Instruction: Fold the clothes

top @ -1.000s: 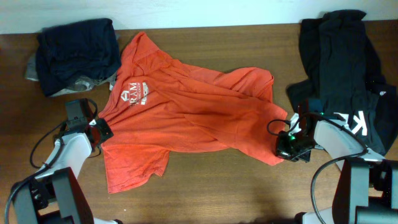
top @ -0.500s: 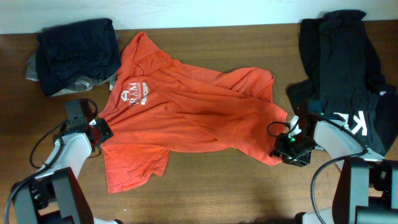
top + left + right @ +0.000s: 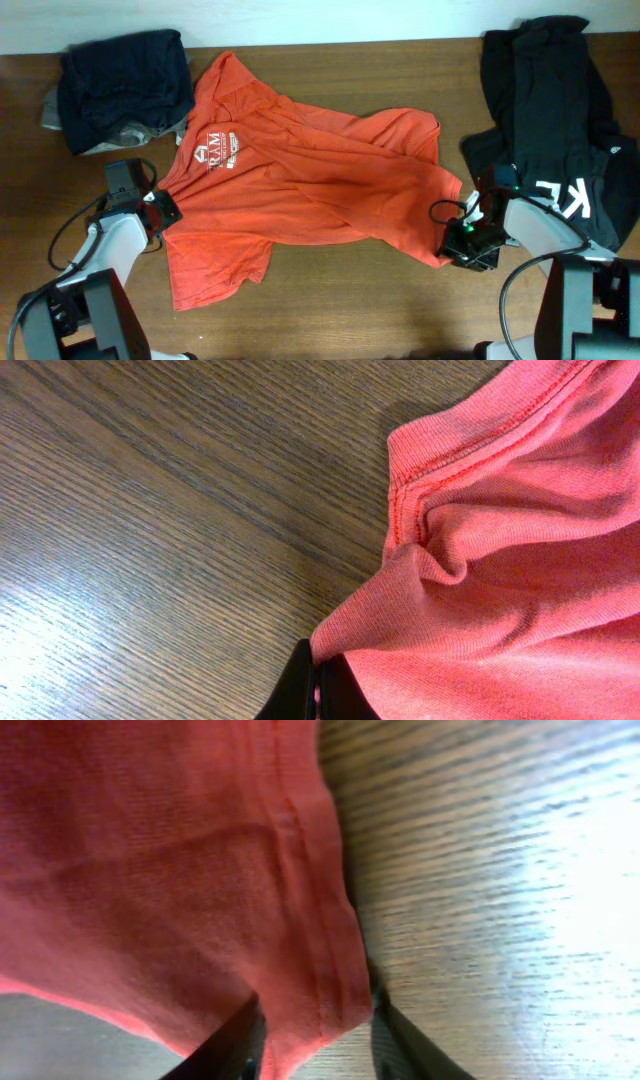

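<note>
**Overhead:** The red-orange T-shirt [image 3: 300, 190] is lying rumpled and mostly spread open across the middle of the counter [image 3: 350, 310], chest logo facing up. No clean fold is showing, so the folding looks to be barely beginning. The left gripper [image 3: 165, 212] is sitting at the shirt's left edge and the right gripper [image 3: 462, 240] at its lower right corner. A navy pile [image 3: 125, 80] and a black garment [image 3: 550, 100] are lying off to either side.

**Left wrist:** The left gripper is pinching a tuck of cloth beside a stitched hem, with only its fingertips showing.

**Right wrist:** The right gripper's jaws are standing apart, straddling the hem corner without clamping it. The fingers are blurring and running out of frame, so contact with the cloth is hard to judge.
</note>
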Controlling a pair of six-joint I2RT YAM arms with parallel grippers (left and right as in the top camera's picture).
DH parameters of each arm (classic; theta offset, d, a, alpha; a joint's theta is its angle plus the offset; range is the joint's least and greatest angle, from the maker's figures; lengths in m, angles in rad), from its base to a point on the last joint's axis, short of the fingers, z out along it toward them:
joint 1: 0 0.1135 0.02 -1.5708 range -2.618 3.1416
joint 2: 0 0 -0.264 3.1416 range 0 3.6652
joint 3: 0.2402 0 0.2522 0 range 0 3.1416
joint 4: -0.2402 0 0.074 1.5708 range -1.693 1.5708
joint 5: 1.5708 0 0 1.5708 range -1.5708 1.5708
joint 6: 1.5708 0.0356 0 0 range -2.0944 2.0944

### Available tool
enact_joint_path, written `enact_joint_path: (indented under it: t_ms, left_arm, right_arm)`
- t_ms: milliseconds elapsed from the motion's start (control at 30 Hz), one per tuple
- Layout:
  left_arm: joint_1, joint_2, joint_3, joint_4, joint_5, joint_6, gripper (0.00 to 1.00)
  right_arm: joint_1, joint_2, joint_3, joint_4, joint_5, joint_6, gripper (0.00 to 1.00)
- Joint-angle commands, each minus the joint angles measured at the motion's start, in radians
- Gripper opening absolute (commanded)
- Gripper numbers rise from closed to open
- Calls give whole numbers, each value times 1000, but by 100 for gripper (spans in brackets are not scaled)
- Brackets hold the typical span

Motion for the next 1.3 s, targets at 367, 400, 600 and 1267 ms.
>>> enact_joint_path:
  t_ms: [367,400,600,1267]
  left_arm:
    - [8,1,20,6,8,16,1]
    - [8,1,20,6,8,16,1]
    - [8,1,20,6,8,16,1]
    - [8,1,20,15,8,16,1]
  right_arm:
    - [-16,4,81,41,1,26,4]
    - [-24,4,112,39,1,26,4]
    - [-37,4,283,58,4,27,4]
    - [-35,99,348,337,52,26,21]
